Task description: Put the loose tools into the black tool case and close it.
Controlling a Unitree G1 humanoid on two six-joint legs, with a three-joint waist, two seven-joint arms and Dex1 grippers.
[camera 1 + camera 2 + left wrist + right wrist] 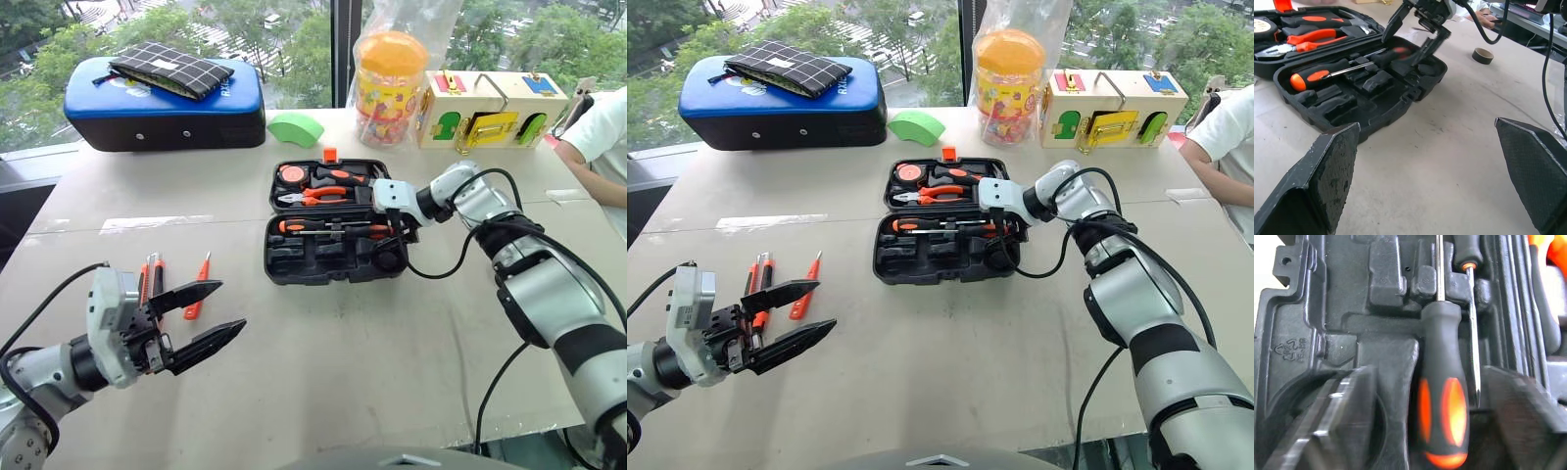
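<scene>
On the far left, the left gripper hangs low over the table with its two black fingers spread wide and nothing in them (it looks like it is just waiting for its turn). Just beyond it lie three loose tools, side by side on the table, well apart from the case, so they have not been put away yet. In the middle sits the black tool case, lying wide open so tools can be dropped into its shaped beds. The far half already has pliers and a tape measure tucked in. On the right, the right gripper reaches down into the near half, its fingers parted on either side of a screwdriver that lies in its bed; it seems to have just been set down there, though I cannot tell if a finger touches it. Moulded marks sit in the case's plastic, too small to read. A brown tape roll lies farther right.
</scene>
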